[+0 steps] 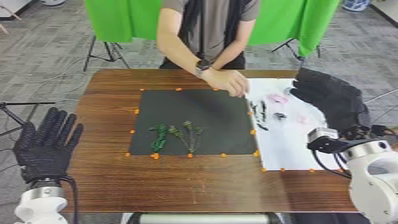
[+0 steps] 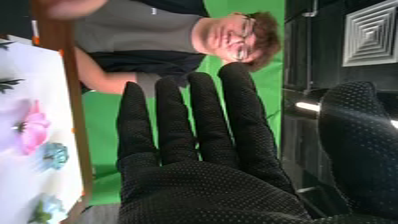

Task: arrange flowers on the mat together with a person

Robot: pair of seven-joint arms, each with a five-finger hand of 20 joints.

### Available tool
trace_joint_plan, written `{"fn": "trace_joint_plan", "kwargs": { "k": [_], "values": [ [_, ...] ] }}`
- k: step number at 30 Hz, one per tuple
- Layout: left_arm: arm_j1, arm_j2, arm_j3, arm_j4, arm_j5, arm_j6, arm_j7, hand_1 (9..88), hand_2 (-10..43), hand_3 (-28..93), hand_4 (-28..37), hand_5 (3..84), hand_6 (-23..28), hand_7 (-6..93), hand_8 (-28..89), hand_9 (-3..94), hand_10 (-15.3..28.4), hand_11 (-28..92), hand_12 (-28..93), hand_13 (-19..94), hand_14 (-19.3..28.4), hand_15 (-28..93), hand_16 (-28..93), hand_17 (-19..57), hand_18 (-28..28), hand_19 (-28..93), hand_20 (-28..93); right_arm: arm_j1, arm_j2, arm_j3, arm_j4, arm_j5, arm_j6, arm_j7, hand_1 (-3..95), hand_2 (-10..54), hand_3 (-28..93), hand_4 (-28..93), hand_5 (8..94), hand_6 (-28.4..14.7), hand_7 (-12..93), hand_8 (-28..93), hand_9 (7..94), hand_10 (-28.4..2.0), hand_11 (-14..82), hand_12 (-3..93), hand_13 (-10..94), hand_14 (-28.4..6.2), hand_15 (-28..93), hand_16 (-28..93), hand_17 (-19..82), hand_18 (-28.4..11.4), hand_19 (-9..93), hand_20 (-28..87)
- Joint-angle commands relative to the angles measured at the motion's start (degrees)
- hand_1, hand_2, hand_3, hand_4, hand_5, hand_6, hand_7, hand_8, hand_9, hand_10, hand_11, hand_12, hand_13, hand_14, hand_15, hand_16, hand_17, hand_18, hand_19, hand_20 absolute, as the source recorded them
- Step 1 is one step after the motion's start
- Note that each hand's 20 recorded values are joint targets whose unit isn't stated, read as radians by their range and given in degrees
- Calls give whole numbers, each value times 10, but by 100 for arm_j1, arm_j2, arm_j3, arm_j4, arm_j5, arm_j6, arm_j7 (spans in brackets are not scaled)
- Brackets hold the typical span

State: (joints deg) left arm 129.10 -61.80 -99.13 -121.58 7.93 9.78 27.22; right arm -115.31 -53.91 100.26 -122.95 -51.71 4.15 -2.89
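Head view: green sprigs (image 1: 159,138) lie on the dark mat (image 1: 191,107); person's hand (image 1: 225,81) is near its far-right corner, grip unclear. Left hand (image 1: 44,152), right hand (image 1: 338,102): fingers straight, spread.

Green cloth (image 1: 124,21) above grey floor (image 1: 46,75).
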Motion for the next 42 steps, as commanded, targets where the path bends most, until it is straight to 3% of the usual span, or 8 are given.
{"fn": "trace_joint_plan", "kwargs": {
  "k": [1, 7, 11, 14, 19, 27, 35, 42],
  "values": [
    [-4, -35, 144, -14, -67, 80, -73, 234, 113, 756, -283, 461, 74, 117, -102, 378, 116, 149, 46, 279, 120, 201, -63, -58, 139, 342, 85, 26, 19, 190, -107, 36, -81, 22, 148, 88, 813, -243, 480, -39, 133, -103, 440, -131, 50, 119, 345, -119, 114, 97, 145, -150, 264, 135],
    [80, -84, 126, -64, -306, 232, -5, 240, 111, 759, -283, 467, 78, 122, -102, 378, 120, 153, 48, 279, 134, 216, -57, -61, 142, 349, 89, -76, -28, 282, -111, 53, -247, 156, 158, 81, 806, -242, 470, -44, 129, -101, 440, -130, 51, 122, 349, -129, 119, 100, 142, -161, 273, 137],
    [15, -52, 172, -96, -876, 350, 95, 252, 108, 765, -283, 475, 81, 126, -102, 385, 122, 158, 50, 288, 135, 222, -56, -60, 143, 353, 90, -116, -212, 369, -114, 27, -413, 234, 163, 78, 801, -241, 466, -45, 129, -99, 442, -131, 52, 123, 351, -133, 118, 101, 141, -163, 277, 135],
    [-6, -40, 208, -103, -702, 373, 96, 258, 107, 767, -283, 477, 81, 129, -104, 388, 123, 162, 50, 290, 135, 226, -57, -60, 144, 358, 92, -147, -430, 573, -121, 41, -802, 576, 165, 77, 800, -240, 464, -45, 127, -99, 442, -130, 52, 124, 351, -135, 117, 102, 141, -165, 280, 134],
    [-71, -39, 281, -83, -712, 327, 49, 262, 107, 768, -283, 479, 82, 132, -105, 389, 123, 165, 49, 292, 134, 231, -60, -59, 144, 359, 91, -276, -504, 680, -139, 58, -854, 622, 167, 76, 797, -240, 453, -49, 119, -94, 442, -131, 51, 125, 350, -141, 115, 104, 138, -168, 283, 131],
    [160, -54, 170, -153, -827, 501, 128, 266, 108, 768, -283, 483, 83, 134, -106, 391, 124, 167, 48, 294, 135, 236, -63, -59, 144, 362, 91, -358, -640, 815, -172, 62, -1054, 816, 169, 77, 792, -238, 447, -51, 115, -92, 435, -133, 49, 126, 346, -145, 112, 107, 135, -171, 284, 127],
    [97, -56, 144, -153, -681, 468, 107, 268, 107, 769, -283, 483, 83, 134, -107, 393, 124, 168, 47, 294, 134, 237, -66, -59, 144, 364, 90, -285, -516, 565, -161, -47, -743, 755, 169, 76, 789, -234, 445, -51, 115, -91, 427, -135, 48, 126, 343, -145, 109, 110, 132, -173, 288, 125],
    [161, -83, 160, -163, -746, 538, 133, 269, 108, 769, -283, 483, 82, 134, -107, 393, 123, 168, 46, 295, 133, 237, -66, -59, 144, 363, 90, -2, -196, 175, -36, -2162, -492, 455, 177, 55, 799, -233, 440, -49, 121, -93, 408, -132, 41, 123, 319, -134, 99, 107, 130, -165, 279, 118]
  ]
}}
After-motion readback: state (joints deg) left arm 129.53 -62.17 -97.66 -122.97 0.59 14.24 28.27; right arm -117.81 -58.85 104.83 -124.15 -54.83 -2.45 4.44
